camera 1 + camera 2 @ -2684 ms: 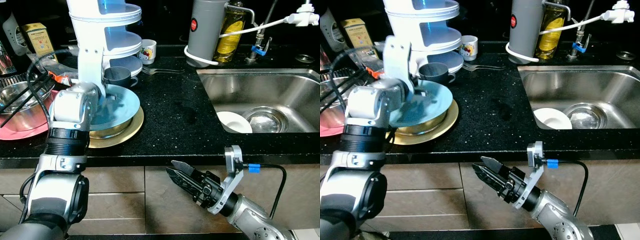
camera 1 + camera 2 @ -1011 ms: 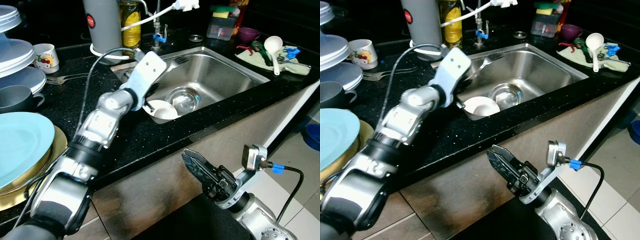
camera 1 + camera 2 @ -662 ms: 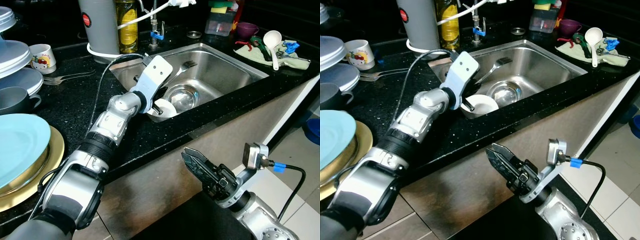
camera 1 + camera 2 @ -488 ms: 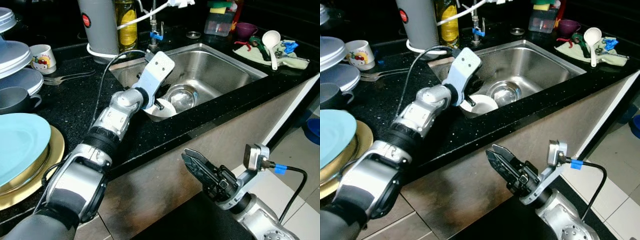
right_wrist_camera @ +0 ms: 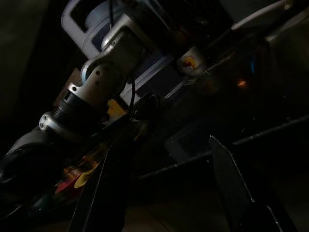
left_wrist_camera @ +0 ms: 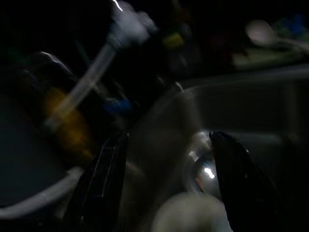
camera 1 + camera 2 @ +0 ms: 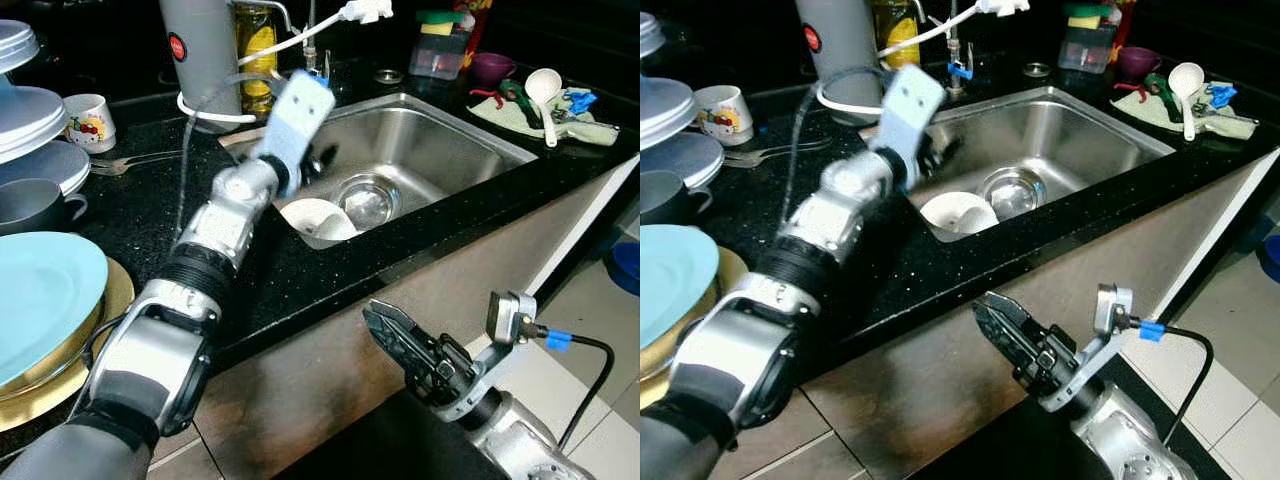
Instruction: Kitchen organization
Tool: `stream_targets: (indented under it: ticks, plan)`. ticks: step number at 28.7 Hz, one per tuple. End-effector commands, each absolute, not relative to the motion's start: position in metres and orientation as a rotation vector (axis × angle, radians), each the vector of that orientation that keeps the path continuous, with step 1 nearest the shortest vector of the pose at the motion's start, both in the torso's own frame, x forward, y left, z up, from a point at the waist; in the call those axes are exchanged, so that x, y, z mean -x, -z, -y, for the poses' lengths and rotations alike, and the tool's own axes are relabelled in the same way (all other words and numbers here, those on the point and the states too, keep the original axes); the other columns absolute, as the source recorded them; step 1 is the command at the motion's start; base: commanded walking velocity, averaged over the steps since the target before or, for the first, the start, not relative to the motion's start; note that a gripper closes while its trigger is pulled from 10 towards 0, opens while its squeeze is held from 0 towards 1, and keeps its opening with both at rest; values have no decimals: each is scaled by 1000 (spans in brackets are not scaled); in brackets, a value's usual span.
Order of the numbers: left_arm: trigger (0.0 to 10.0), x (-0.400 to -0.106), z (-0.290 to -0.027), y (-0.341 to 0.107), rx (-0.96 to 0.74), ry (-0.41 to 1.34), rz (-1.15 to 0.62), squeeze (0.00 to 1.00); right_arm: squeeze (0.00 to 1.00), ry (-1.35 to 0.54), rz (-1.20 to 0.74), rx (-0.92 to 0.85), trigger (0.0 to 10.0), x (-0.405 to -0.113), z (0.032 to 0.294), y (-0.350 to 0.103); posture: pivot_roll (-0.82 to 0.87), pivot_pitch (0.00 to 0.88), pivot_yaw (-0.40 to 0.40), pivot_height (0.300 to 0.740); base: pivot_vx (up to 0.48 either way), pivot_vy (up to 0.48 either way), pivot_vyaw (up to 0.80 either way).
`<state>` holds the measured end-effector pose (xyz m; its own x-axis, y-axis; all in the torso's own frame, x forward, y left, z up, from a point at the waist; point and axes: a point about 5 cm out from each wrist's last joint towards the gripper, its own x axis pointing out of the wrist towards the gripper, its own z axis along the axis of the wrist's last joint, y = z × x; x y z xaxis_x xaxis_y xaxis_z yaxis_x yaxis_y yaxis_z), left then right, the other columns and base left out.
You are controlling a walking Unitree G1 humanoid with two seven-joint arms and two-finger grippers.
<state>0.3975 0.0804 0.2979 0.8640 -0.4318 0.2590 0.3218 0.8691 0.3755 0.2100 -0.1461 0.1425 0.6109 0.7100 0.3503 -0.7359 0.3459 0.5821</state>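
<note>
Stainless steel sink (image 7: 470,150) is, by our reading, where the dishes are being put: a white bowl (image 7: 312,220) sits at its near left corner and a steel bowl (image 7: 366,198) lies just beside it over the drain. On the black counter (image 7: 140,215) we note a blue plate (image 7: 45,290) resting on a gold-rimmed plate (image 7: 115,300), a dark mug (image 7: 35,202) and a tiered white rack (image 7: 35,120) behind them, which we judge to be the unsorted portion. The left gripper (image 6: 166,183) is raised above the sink's left rim, blurred, near the white bowl but touching nothing; the left wrist view shows its two fingers (image 6: 104,179) spread wide apart with nothing between them. The right gripper (image 5: 164,188) hangs below the counter edge in front of the cabinet, fingers parted, empty and idle. We assess the task as early to midway, with the counter dishes remaining.
</note>
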Motion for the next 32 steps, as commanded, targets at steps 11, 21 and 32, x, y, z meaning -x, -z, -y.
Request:
stream_targets:
  ticks: [11, 21, 32]
  plan:
    - [10000, -367, -126, -336, -179, 256, 512, 0, 0, -980, 30, -778, 10000, -212, 144, -139, 57, 33, -31, 740, 0, 0, 709]
    - [10000, -336, -99, -360, 182, 639, 561, 0, 0, -947, 36, -798, 10000, -218, 145, -138, 66, 27, -21, 740, 0, 0, 288]
    - [10000, -301, -90, -373, 514, 882, 512, 0, 0, -960, 36, -798, 10000, -217, 145, -138, 80, 39, -19, 740, 0, 0, 0]
